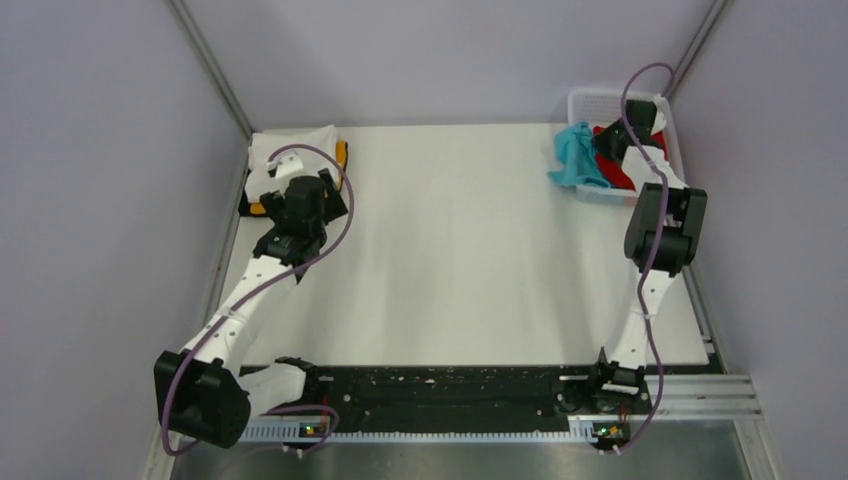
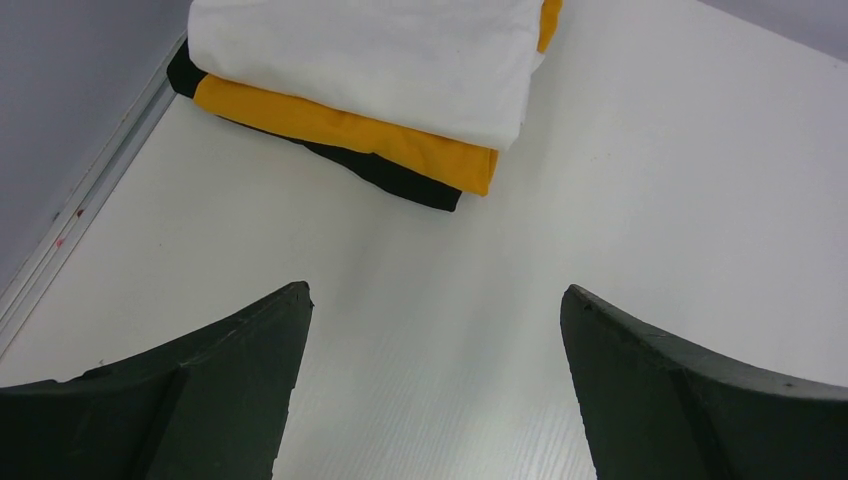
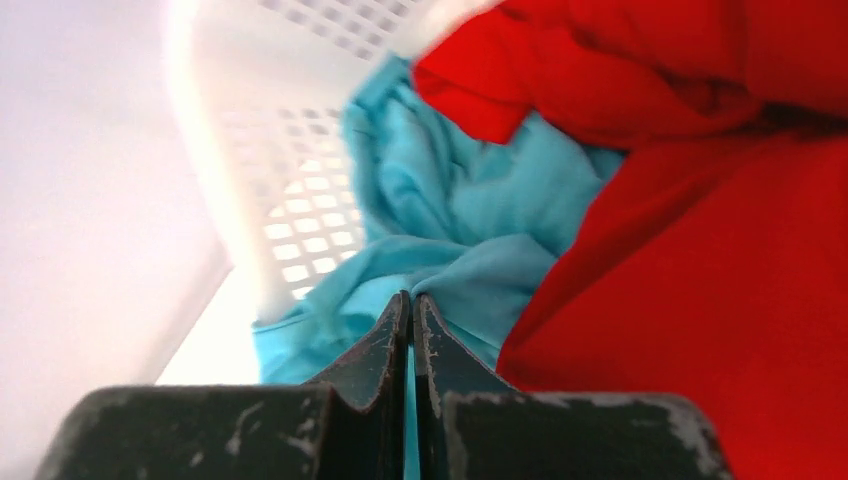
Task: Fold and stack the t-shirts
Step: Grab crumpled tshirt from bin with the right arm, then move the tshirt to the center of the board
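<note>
**Right gripper pinches the turquoise tee in the basket; left gripper open by the stack**

Top view: The left arm [image 1: 250,290] reaches to the far-left corner of the counter [image 1: 450,250], its end just beside a folded stack: white tee [image 1: 295,145] on top, yellow-orange tee [image 1: 342,155] showing at the edge, black tee [image 1: 245,207] underneath. The right gripper [image 1: 610,143] is down at the basket [image 1: 600,100] in the far-right corner. The turquoise tee [image 1: 578,155] hangs crumpled over the basket's left rim onto the counter, and the red tee [image 1: 628,172] lies inside beside it. How far either gripper is open cannot be told from here.

Left wrist view: The left gripper [image 2: 435,295] is spread wide, its two dark fingers [image 2: 240,380] well apart with only bare counter [image 2: 650,150] between them. It holds and touches nothing. The stack lies ahead of it and apart: white tee [image 2: 370,60] over yellow-orange tee [image 2: 340,125] over black tee [image 2: 400,180].

Right wrist view: The right gripper [image 3: 410,300] is pressed nearly closed, with a thin strip of turquoise cloth showing in the slit between its jaws. Its tips sit against the turquoise tee [image 3: 450,200], which bunches against the basket's [image 3: 290,200] mesh wall. The red tee [image 3: 700,250] fills the right side, touching the turquoise one.
</note>
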`<move>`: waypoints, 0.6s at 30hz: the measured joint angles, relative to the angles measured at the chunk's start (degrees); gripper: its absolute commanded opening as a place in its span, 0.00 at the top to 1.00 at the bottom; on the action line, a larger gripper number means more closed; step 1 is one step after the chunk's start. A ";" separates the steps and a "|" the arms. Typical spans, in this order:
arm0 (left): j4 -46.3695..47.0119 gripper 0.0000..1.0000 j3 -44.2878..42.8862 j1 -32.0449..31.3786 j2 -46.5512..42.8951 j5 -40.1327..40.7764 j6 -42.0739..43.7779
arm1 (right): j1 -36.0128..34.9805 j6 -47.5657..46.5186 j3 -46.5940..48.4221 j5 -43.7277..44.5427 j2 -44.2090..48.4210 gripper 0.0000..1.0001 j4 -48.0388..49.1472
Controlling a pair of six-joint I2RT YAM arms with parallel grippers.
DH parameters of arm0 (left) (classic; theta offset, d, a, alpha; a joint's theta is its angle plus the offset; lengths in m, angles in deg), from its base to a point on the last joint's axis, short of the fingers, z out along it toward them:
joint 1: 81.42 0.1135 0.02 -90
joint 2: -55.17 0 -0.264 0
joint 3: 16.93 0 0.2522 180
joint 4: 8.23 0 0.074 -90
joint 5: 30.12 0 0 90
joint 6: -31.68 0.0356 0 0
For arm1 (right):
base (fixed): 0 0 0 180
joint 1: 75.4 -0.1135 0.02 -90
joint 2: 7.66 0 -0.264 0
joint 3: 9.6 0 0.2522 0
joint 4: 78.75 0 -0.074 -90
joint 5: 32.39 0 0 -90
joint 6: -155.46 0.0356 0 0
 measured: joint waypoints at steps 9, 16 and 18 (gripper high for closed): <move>0.04 0.01 0.48 0.00 -3.02 0.04 -0.04 | 0.00 -6.23 -0.11 -4.11 10.64 1.00 5.53; 0.04 0.01 1.22 0.00 -3.78 0.02 -0.04 | 0.00 -8.94 0.72 -8.35 16.24 1.00 8.87; 0.04 0.01 1.27 0.00 -3.98 0.00 -0.04 | 0.00 -9.38 2.60 -9.66 16.28 1.00 8.92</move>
